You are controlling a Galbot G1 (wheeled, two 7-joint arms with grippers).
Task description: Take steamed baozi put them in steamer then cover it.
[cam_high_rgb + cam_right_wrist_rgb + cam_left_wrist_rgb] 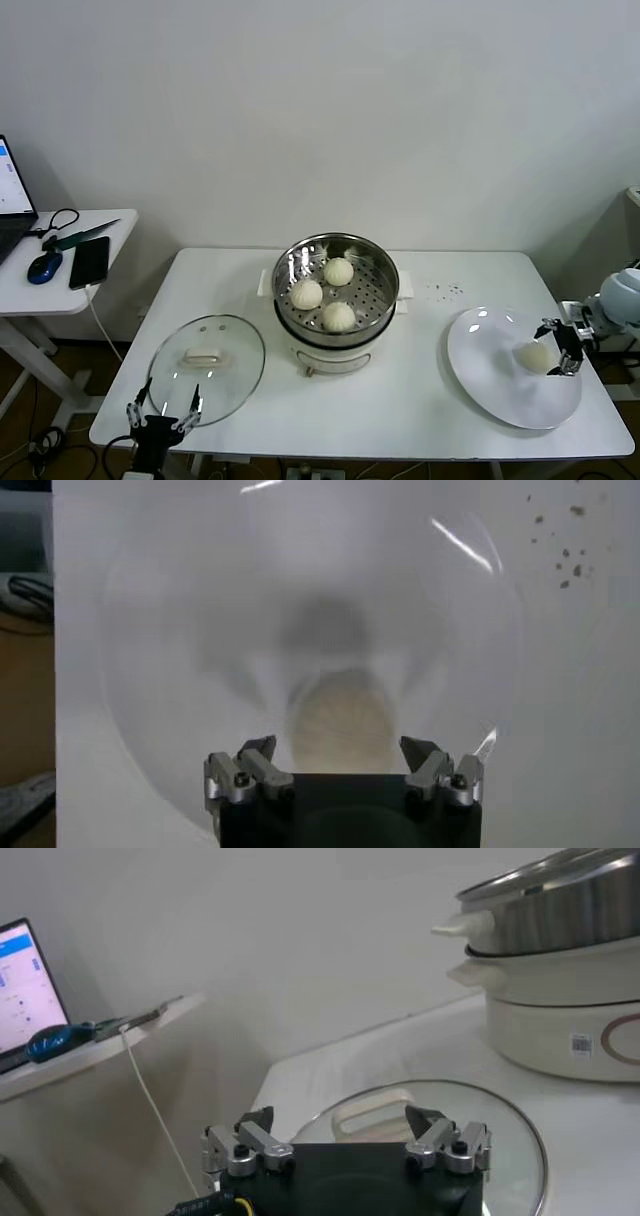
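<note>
Three baozi already sit in the steamer [336, 283], one more is on the plate. Table [430, 400] is white and carries everything; a side desk [60, 262] stands at the robot's far left.

Steamer sits mid-table: steel basket with perforated floor on a white pot base (handles poke out both sides). Left wrist view shows its side wall and base, lid not on it.

Plate [495, 385] is white, at the right end of the table, near the front edge. Cover [215, 350] lies flat on the table to the front left of the steamer, white handle up, well apart from the plate.

Right gripper [560, 347] is at the plate's right side, jaws spread wide, fourth baozi [536, 357] between the fingers. Right wrist view has the bun [343, 723] sitting on the plate between the open fingertips (not clamped, gaps show either side). Cannot tell if a finger touches it.

Left gripper [163, 413] is at the front left table edge, over the near rim of the cover, jaws spread wide, holding nothing. Left wrist view: fingers [250, 1140] stand apart above the glass, handle beyond them.

Baozi in the basket: one at the back [338, 271], one left [306, 294], one front [338, 317]. All round, off-white, close together but not stacked.

Desk small stuff: laptop edge [12, 200], phone [89, 262], blue mouse [44, 267], cable. Dark specks [440, 290] dot the table right of the steamer.
</note>
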